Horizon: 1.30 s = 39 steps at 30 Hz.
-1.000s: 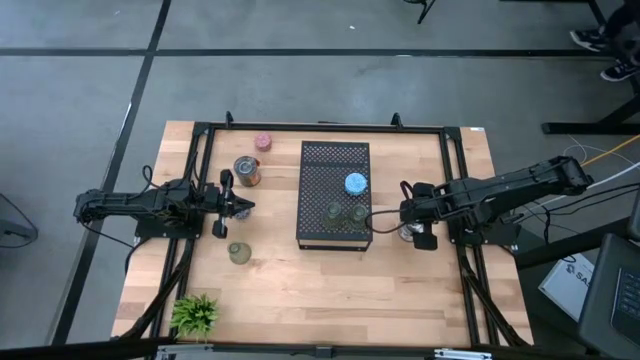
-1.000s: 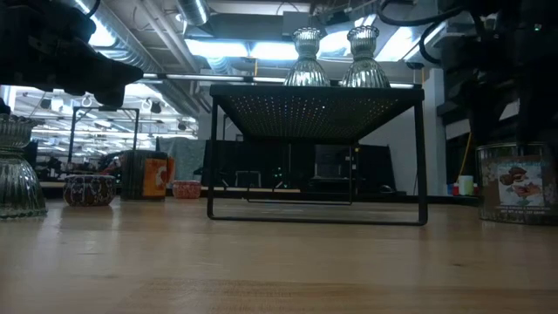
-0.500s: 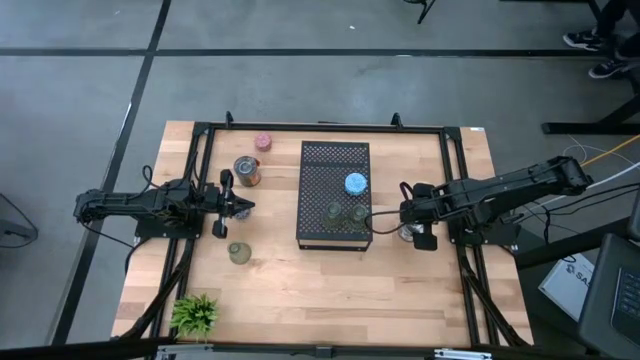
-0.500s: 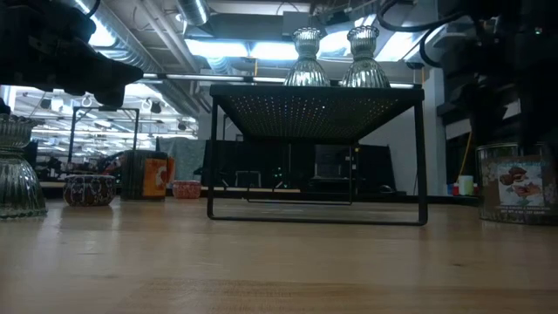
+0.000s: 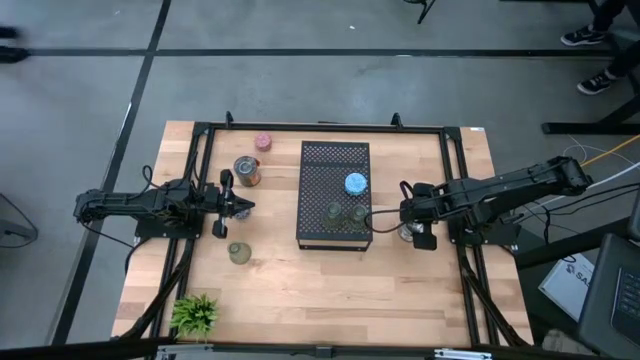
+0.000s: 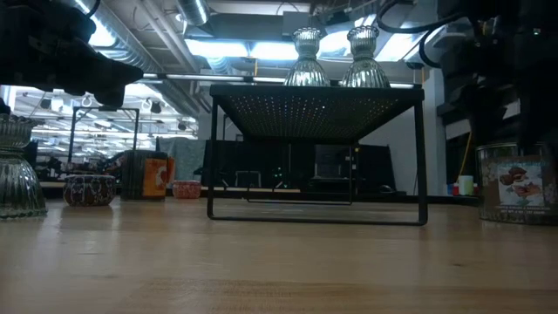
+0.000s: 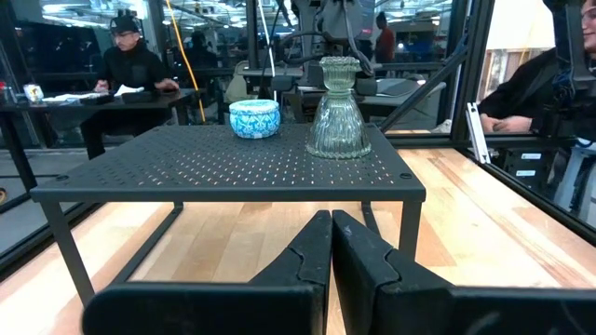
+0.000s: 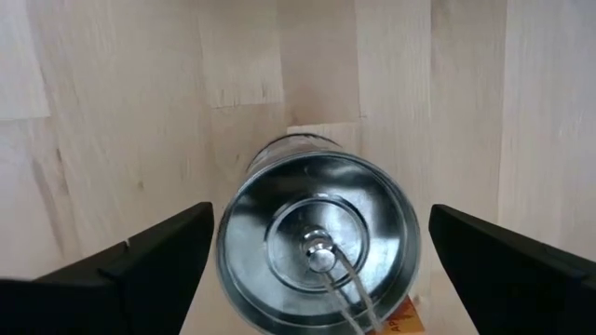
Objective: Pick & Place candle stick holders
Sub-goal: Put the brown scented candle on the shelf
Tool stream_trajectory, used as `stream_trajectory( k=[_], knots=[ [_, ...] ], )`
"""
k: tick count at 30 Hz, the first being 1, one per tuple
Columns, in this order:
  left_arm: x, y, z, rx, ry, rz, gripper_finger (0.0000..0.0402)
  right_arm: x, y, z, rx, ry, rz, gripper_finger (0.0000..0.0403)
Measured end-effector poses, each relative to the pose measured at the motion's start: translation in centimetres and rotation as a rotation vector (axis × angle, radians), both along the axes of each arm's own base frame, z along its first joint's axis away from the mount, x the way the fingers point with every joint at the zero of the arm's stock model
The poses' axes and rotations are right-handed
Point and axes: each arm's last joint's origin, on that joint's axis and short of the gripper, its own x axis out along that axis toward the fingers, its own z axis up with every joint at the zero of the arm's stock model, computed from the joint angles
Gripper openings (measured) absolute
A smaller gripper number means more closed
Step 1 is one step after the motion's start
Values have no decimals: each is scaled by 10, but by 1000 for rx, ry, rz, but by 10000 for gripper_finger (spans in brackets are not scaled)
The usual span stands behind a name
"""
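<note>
the right tool (image 5: 409, 231) hangs over a silvery holder (image 8: 317, 244) on the worktop (image 5: 300, 280) just beside the tray (image 5: 334, 160), its fingers (image 8: 149, 265) wide apart either side, not yet gripping. this looks like the reach before a pick: next it should lower and close squarely on the rim. the left tool (image 7: 331, 244), fingers together and empty, waits facing the tray, where a blue holder (image 7: 254, 118) and two glass holders (image 7: 339, 110) stand.
</note>
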Motion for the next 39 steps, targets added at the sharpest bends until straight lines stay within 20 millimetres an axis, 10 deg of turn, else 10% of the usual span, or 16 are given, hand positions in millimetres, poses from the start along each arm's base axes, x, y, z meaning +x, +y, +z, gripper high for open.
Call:
stream_trajectory(
  k=[39],
  knots=[
    [0, 0, 0, 0, 0, 0, 6, 8, 0, -10, 8, 70, -3, 354]
  ],
)
